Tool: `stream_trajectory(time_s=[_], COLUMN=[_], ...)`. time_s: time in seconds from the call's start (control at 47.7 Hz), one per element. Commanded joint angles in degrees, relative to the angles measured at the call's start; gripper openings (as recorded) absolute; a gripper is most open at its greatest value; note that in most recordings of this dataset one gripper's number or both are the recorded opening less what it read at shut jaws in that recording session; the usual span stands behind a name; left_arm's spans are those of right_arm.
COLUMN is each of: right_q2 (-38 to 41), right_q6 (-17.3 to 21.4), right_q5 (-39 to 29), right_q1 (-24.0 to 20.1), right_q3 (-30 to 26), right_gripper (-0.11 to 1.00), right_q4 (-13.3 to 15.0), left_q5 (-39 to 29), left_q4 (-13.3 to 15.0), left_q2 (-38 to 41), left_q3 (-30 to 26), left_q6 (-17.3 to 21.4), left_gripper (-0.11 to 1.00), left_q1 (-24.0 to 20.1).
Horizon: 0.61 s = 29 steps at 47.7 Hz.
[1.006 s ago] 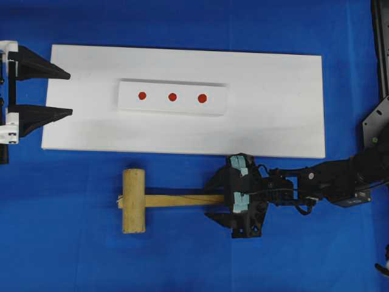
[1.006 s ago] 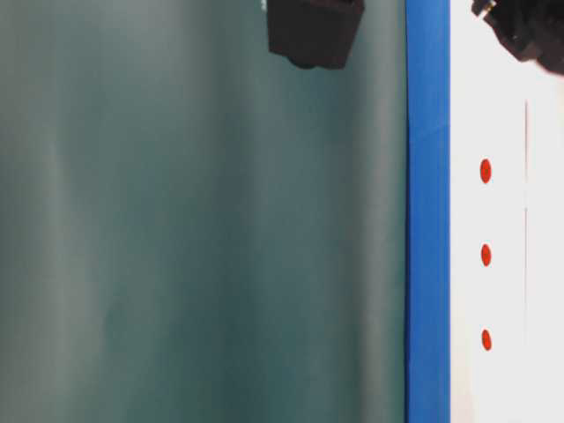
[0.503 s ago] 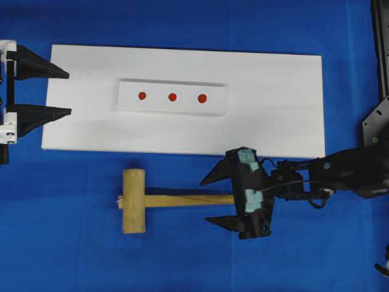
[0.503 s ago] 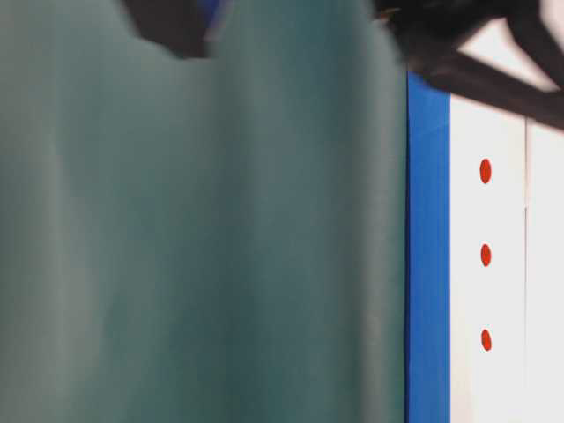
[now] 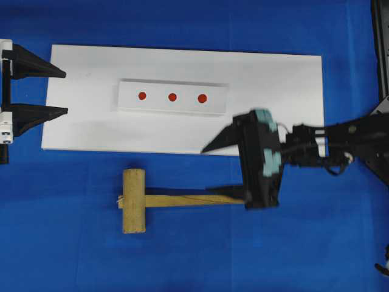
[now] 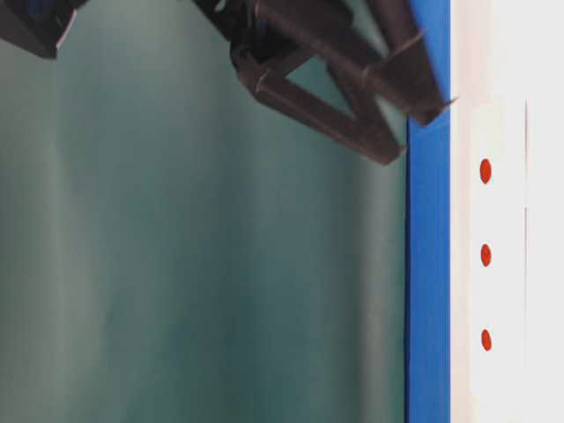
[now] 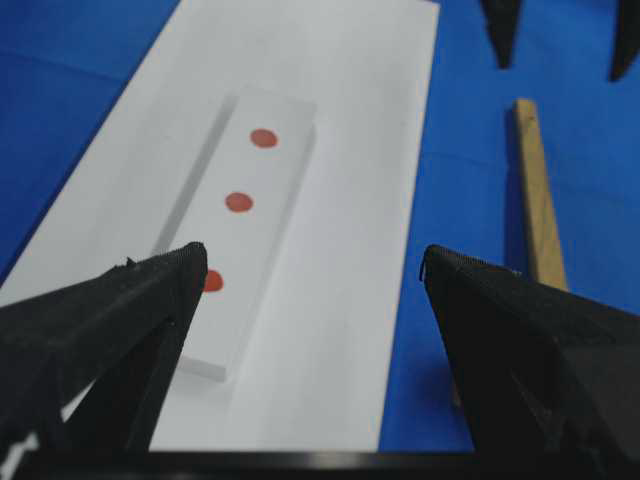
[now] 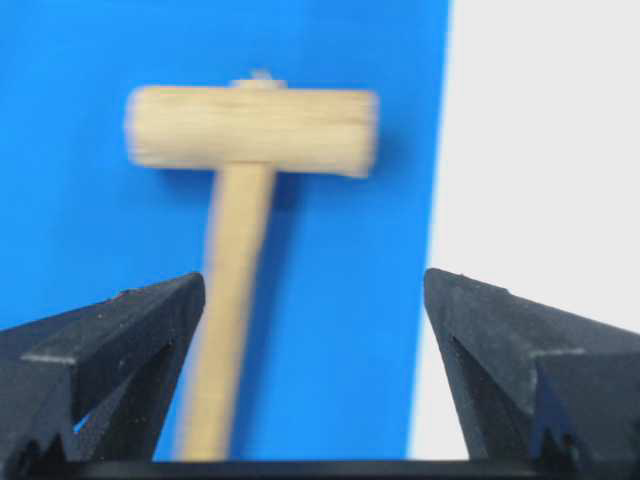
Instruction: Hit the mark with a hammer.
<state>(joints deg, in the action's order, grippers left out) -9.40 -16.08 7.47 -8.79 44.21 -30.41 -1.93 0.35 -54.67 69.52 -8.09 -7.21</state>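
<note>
Bright, even light from above; shadows are soft and short, as under the block (image 5: 172, 97). The white board (image 5: 285, 91) nearly washes out in the table-level view. There the right gripper (image 6: 388, 92) is smeared by motion. The hammer (image 8: 240, 180) looks blurred in the right wrist view; the left gripper's fingers (image 7: 110, 320) are soft-edged up close.

white board (image 5: 273, 97) on blue tablecloth (image 5: 73, 255); two outer dots
</note>
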Motion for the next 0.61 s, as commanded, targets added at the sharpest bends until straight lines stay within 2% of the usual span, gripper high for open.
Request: stream_trajectory(time_s=[0.0, 0.147, 0.272, 0.44, 0.587], right_q2=[-2.4, -4.6, -5.4, -7.6, -14.1], right_q6=[-1.3, -5.5, -7.6, -8.3, -8.4], right_q5=[-0.8, -3.4, -4.9, -7.6, -10.3], right_q1=[3.3, 10.5, 14.2, 15.5, 15.6], right_q3=[-0.2, 0.2, 0.1, 0.2, 2.5], right_gripper=[0.82, 0.82, 0.82, 0.82, 0.82], right_q4=[0.8, 1.5, 1.6, 1.7, 1.7], left_q5=[0.2, -0.8, -2.4, -3.1, -3.2], left_q4=[0.1, 0.1, 0.1, 0.1, 0.1], left_q2=[0.3, 0.3, 0.2, -0.2, -2.4], left_q3=[-0.6, -0.6, -0.7, -0.7, -0.9], left_q6=[0.1, 0.6, 1.1, 2.0, 4.0], left_gripper=[0.85, 0.85, 0.85, 0.85, 0.85], left_q1=[-0.1, -0.1, -0.1, 0.1, 2.1])
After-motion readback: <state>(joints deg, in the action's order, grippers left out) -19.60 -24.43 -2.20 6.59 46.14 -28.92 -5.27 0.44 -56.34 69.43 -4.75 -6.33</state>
